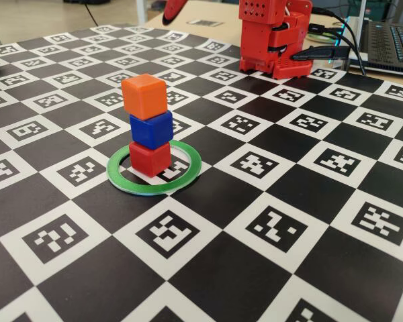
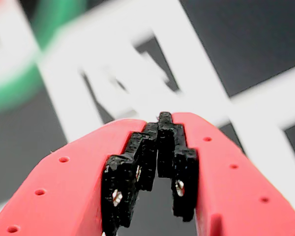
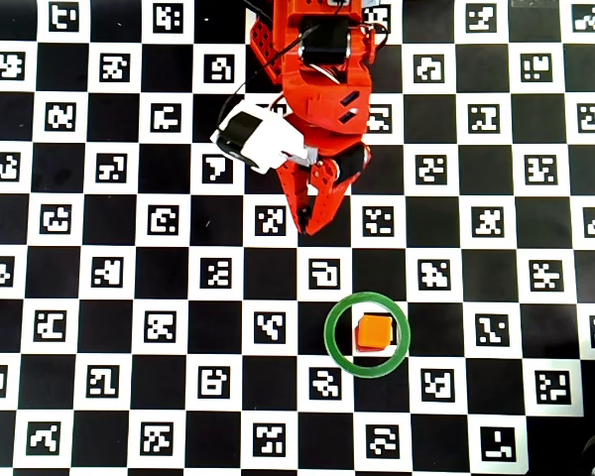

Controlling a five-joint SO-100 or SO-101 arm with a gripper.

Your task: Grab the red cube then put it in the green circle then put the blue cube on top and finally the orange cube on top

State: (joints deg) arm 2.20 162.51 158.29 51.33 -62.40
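Red cube (image 1: 149, 159) inside the green circle (image 1: 185, 176), at the bottom of a three-cube stack. As landmark: the green circle, flat on the checkered marker-board counter (image 1: 275, 201), across a black square and a white marker square. In the overhead view, well above the green circle (image 3: 333, 342) and slightly left: the red arm (image 3: 322, 94), base at the top edge, a white block on its right flank, the jaws (image 3: 308, 226) pointing down toward the ring yet apart from it by a full board square. In the fixed view, the arm's red base (image 1: 275, 37) far behind the ring, cables and a laptop (image 1: 389, 40) to the right of it. Within the ring, toward its left rim in the fixed view: red cube on the counter, blue cube (image 1: 152, 129) directly on it, orange cube (image 1: 144, 94) on the blue, each slightly twisted against the one below, the stack upright. From overhead, only the orange cube (image 3: 375, 331) showing, near the ring's centre. In the wrist view: jaws (image 2: 160, 123) pressed together at the tips, black pads (image 2: 137, 162) meeting, nothing between them; blurred green arc (image 2: 19, 83) at upper left.
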